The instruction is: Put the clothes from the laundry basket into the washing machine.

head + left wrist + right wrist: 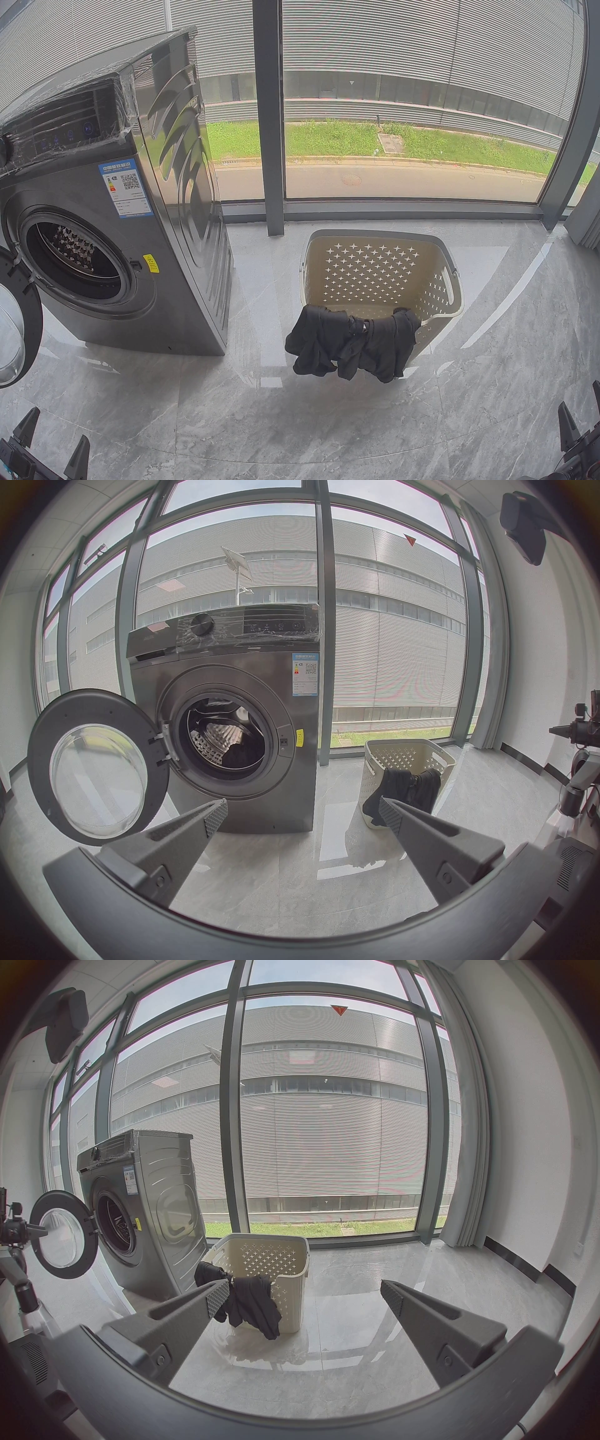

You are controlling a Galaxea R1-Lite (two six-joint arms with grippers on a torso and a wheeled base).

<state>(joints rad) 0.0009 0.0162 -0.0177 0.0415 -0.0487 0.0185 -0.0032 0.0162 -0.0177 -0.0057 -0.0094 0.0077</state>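
a: how do the claws stand?
b: the left gripper (301,805) has its two fingers spread wide with nothing between them. it sits high above the floor (312,425) and faces the washing machine (250,730). the right gripper (303,1285) is just as wide and just as bare, and it faces the laundry basket (269,1260).
a: and the clothes?
b: a black garment (350,344) hangs over the near rim of the laundry basket. part of it is inside, but most droops down the outer wall toward the floor. both claws are well apart from it.
a: where is the basket against the machine?
b: it stands on the grey marble floor on the robot's right of the washing machine, near it but not touching. the big window (406,94) is behind it.
a: is the machine shut?
b: no. its round door (97,767) is swung fully open to the left, and the drum (219,736) shows through the opening. something dark lies low in the drum, but i cannot tell what it is.
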